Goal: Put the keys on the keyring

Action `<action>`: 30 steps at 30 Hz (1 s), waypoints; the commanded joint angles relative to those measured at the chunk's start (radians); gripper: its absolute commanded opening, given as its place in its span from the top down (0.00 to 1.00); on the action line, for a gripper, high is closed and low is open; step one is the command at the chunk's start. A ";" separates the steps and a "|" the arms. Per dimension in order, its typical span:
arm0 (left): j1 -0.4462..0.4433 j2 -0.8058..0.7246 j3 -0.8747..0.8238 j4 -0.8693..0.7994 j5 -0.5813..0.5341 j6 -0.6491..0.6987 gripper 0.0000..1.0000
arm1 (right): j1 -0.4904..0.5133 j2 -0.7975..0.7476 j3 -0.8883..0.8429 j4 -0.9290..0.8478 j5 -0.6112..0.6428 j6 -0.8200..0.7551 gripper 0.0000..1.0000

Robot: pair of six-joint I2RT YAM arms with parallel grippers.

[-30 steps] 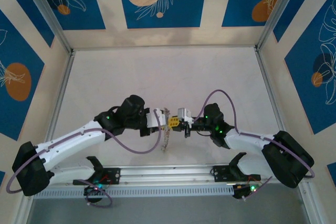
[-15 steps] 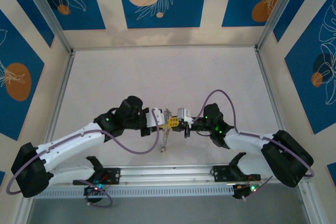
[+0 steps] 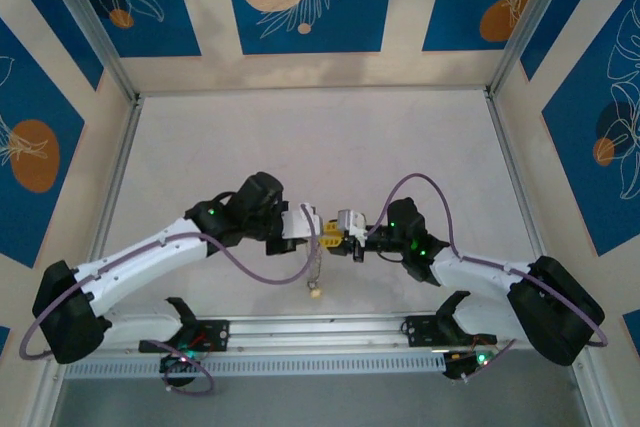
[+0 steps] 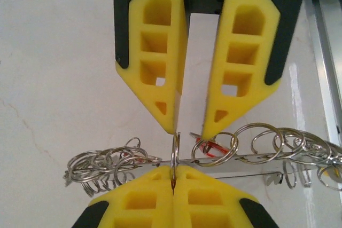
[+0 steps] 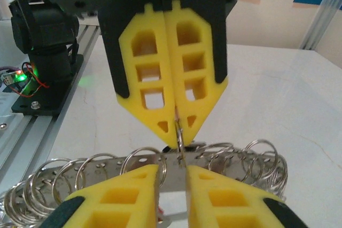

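Left wrist view: left gripper is fully closed, pads flat together at the bottom of frame. It pinches a thin silvery wire hoop seen edge-on, which I read as the keyring. There's a reddish bit off to the right of the pinch, can't tell what it is.

Level with the pinch, a flat metal strip runs sideways across the frame. Many small split rings are strung along it, bunched toward both ends. Can't tell whether the strip is a key blade.

Right gripper comes in from the top, tips facing the left one's, jaws a little apart. One tip sits just beside the hoop's upper edge, the other touches one of the split rings. Nothing is visibly clamped between them (contact with the hoop itself: can't tell).

Right wrist view agrees. The closed pair is above with the wire edge at its tips, the gapped pair is below, and the wire drops into that gap.

Top external: both grippers meet tip to tip, held up off the table, front-centre between the two arms. A strand of keys hangs from the meeting point, with a pale tag at its lower end. Single keys are too small to separate at this range.
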 commanded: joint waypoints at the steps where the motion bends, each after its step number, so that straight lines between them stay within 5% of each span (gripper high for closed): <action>1: -0.019 0.032 0.093 -0.170 -0.053 0.069 1.00 | -0.001 -0.003 0.026 -0.039 0.006 -0.017 0.74; 17: -0.040 0.077 0.163 -0.212 -0.021 0.038 1.00 | 0.021 0.079 0.041 0.074 -0.029 0.029 0.69; 30: -0.040 0.093 0.167 -0.163 0.030 0.029 1.00 | 0.031 0.115 0.064 0.090 -0.038 0.033 0.88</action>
